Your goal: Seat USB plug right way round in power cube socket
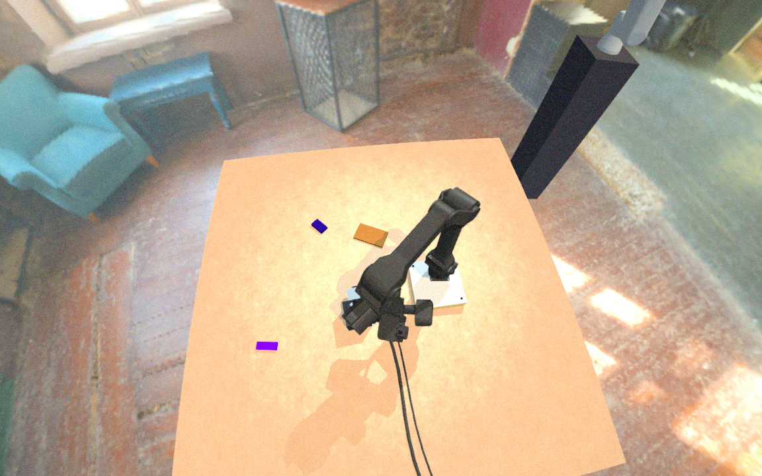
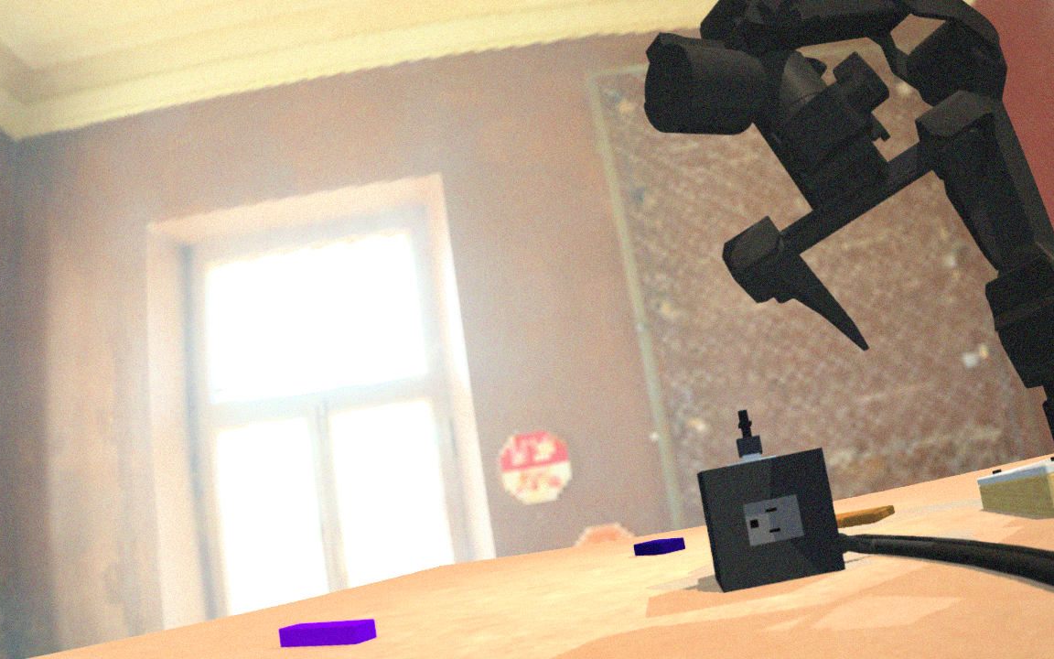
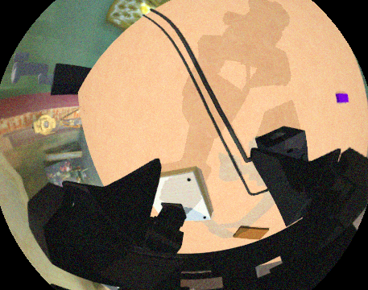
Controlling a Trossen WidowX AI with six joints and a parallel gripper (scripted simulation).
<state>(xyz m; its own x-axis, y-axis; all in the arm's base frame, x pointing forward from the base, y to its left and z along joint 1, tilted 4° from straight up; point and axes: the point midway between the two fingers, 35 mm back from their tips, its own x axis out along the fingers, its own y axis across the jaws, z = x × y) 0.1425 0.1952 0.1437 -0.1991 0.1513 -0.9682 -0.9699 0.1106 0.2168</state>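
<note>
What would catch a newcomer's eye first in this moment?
The black arm's open gripper, holding nothing, hangs well above the power cube near the table's middle. The small USB plug pokes up from the cube's top, and two dark cables trail off toward the table's near edge.

I can't read any text, brand, number or label from here. The one sign-like thing is a round red and white disc [image 2: 534, 466] on the far wall, left of the power cube [image 2: 768, 517] in the exterior view; its white marks are too blurred for me to make out as letters. The cube's side face carries a grey outlet plate [image 2: 772, 520] with slots but no writing I can see. The coloured blocks show no markings.
</note>
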